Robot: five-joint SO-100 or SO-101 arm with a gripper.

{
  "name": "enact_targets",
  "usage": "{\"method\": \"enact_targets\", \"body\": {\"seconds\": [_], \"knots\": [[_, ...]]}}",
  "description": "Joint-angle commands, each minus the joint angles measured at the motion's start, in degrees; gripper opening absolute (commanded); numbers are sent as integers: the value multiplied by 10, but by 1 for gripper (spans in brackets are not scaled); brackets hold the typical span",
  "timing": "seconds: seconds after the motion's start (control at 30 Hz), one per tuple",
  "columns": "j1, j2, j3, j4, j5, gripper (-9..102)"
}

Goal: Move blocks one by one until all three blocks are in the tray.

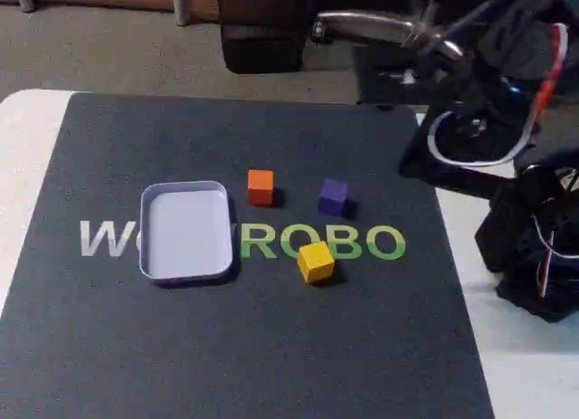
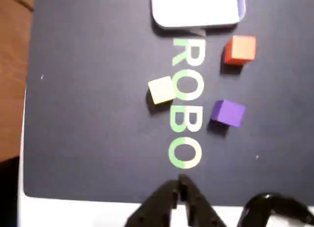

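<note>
On the dark mat [image 1: 226, 347] that covers the white bench [image 1: 23, 157], the tray [image 1: 185, 232] sits left of centre in the fixed view, over the pale lettering [image 1: 353, 244], with no block inside it. All three blocks lie on the mat to its right — the orange block [image 1: 261, 186] just beside the tray's upper right corner, the purple block [image 1: 333, 195] farther right, and the yellow block [image 1: 316, 261] nearer the camera, on the lettering. They are apart from one another and from the tray.

In the wrist view the fingers [image 2: 182, 184] show at the bottom edge (dark, tips meeting in a point), closed with nothing between them, over the mat's edge and well short of the blocks.
</note>
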Motion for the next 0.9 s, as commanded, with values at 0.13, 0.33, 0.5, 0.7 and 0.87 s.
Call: {"method": "enact_targets", "body": {"seconds": [0.13, 0.33, 0.5, 0.7, 0.87], "knots": [[4, -84, -25, -27, -1, -3], [15, -171, -25, -76, -3, 0], [25, -246, -30, -127, -9, 1], [51, -291, -23, -169, -45, 6], [76, -302, -4, -182, -82, 15]]}}
